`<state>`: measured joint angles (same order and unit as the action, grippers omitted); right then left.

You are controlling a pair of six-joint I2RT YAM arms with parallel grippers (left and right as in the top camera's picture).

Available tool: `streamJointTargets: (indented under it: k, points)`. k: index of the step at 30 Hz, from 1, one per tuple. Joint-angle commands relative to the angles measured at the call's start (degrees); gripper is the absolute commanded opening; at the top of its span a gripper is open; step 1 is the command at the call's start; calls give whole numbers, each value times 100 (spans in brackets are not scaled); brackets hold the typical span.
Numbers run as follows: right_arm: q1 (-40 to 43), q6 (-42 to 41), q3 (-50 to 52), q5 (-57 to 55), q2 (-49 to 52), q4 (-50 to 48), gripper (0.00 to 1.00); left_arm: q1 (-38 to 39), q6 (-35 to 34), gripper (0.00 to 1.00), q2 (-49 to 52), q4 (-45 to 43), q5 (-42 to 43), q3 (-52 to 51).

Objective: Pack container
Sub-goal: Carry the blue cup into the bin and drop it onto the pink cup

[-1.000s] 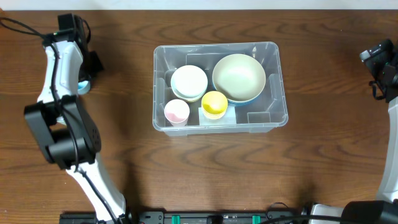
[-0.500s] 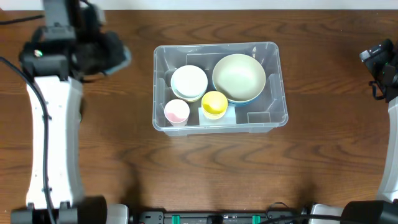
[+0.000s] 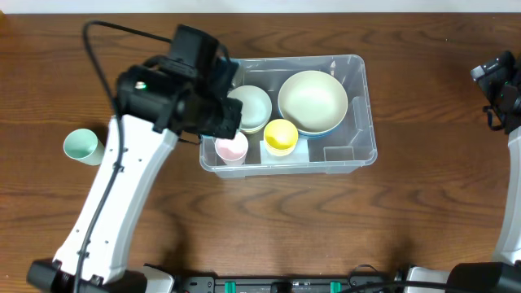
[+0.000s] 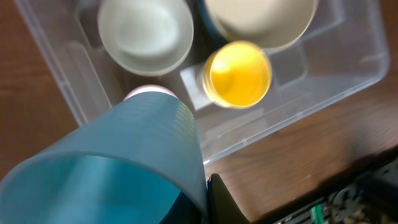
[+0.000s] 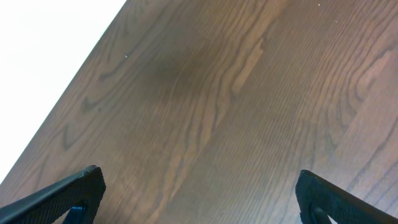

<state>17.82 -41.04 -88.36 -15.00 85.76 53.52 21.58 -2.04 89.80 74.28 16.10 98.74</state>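
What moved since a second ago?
The left gripper, shut on the blue cup, swung right from the table's far left side to above the container's left part. A mint cup on the table is uncovered now. The white bowl, cream bowl, pink cup and yellow cup stayed put. The right gripper stayed open.
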Motion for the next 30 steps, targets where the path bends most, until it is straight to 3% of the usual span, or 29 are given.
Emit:
streamJointTargets:
  k: [1, 9, 16, 17, 18, 19, 20, 23, 30]
  points:
    - [17, -68, -46, -63, -33, 9, 99, 13, 142, 6, 173, -59, -184, -387]
    - [17, -68, -46, -63, -33, 9, 99, 9, 142, 5, 269, -828, -184, -1421]
    - [17, -68, -46, -63, -33, 9, 99, 9, 142, 7, 269, -1226, -184, -1735]
    - [17, -70, -46, -63, -33, 9, 99, 9, 142, 17, 269, -1228, -184, -1735]
    - [17, -70, -46, -63, -33, 9, 99, 9, 142, 45, 269, -1231, -184, -1735]
    - [17, -70, -46, -63, -33, 9, 99, 9, 142, 66, 269, -1233, -184, -1735]
    - [17, -68, -46, -63, -33, 9, 99, 9, 142, 79, 269, -1250, -184, -1735]
    - [17, -68, -46, -63, -33, 9, 99, 9, 142, 88, 267, -1320, -184, -1729]
    - [17, -68, -46, -63, -33, 9, 99, -2, 138, 88, 44, -1176, -186, -1349]
